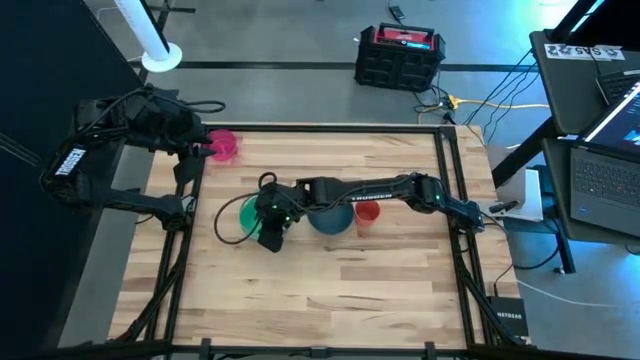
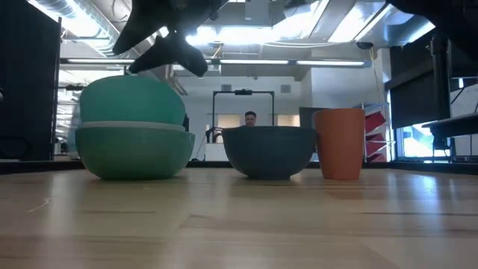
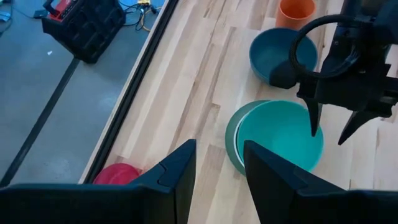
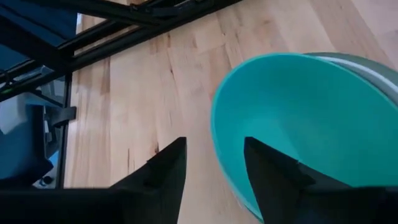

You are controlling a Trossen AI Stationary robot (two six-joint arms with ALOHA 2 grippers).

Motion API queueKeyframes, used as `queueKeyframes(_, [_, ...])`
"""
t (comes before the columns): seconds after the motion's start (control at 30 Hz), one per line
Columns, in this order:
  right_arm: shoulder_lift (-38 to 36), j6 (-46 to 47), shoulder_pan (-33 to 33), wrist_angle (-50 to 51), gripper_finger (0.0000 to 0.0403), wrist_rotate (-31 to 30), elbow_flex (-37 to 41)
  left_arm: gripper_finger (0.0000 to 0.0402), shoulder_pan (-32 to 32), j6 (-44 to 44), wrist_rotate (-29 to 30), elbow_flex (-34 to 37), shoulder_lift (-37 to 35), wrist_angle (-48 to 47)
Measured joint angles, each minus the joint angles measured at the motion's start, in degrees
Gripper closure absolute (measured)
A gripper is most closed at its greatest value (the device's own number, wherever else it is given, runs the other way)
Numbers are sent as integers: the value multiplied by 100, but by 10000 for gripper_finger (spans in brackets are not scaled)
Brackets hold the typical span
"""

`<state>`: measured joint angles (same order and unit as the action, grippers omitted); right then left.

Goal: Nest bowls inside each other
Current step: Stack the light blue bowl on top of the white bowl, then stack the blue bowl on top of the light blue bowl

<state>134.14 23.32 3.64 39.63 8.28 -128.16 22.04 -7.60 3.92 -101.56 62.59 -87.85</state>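
A teal bowl (image 3: 280, 134) sits tilted inside a pale sage bowl (image 3: 231, 134) left of the table's middle, its wall (image 2: 131, 101) rising above the sage rim (image 2: 134, 128). My right gripper (image 3: 328, 137) hangs open just above the teal bowl's rim, one finger over the hollow and one outside it, also seen in the right wrist view (image 4: 214, 165). To the right stands a dark blue bowl (image 1: 328, 217). A magenta bowl (image 1: 224, 146) sits at the far left corner. My left gripper (image 3: 217, 168) hovers open beside the magenta bowl, holding nothing.
A small orange-red cup (image 1: 367, 216) stands upright right of the dark blue bowl (image 2: 269, 149). A black frame rail (image 1: 445, 180) runs along the table's right side. Bare wood (image 1: 320, 290) fills the near half. A person shows far behind the table (image 2: 250, 118).
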Motion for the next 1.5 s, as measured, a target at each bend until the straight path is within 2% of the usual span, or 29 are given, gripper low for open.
queueKeyframes(0.57, [387, -271, 9, 159, 253, 78, 0, 284, 2, -36, 2, 0, 2, -15])
queueKeyframes(0.67, [332, -314, 5, 143, 253, -149, -29, 284, 2, -38, 2, 0, 2, -20])
queueKeyframes(0.77, [157, -615, -96, 721, 253, -666, -228, 284, 2, -50, 2, 0, 2, -26])
queueKeyframes(0.93, [-279, -878, -484, 2588, 253, -1674, -433, 284, 2, -63, 2, 0, -2, -20])
queueKeyframes(1.03, [-454, -1104, -700, 3491, 253, -1930, -409, 284, 2, -61, 1, 0, -2, -10])
queueKeyframes(1.1, [-528, -1394, -812, 3859, 253, -1893, -353, 284, 2, -31, 0, 0, -2, -7])
queueKeyframes(1.5, [-1067, -2967, -1450, 3794, 253, -1015, 1134, 284, -24, 521, -5, 0, -134, 53])
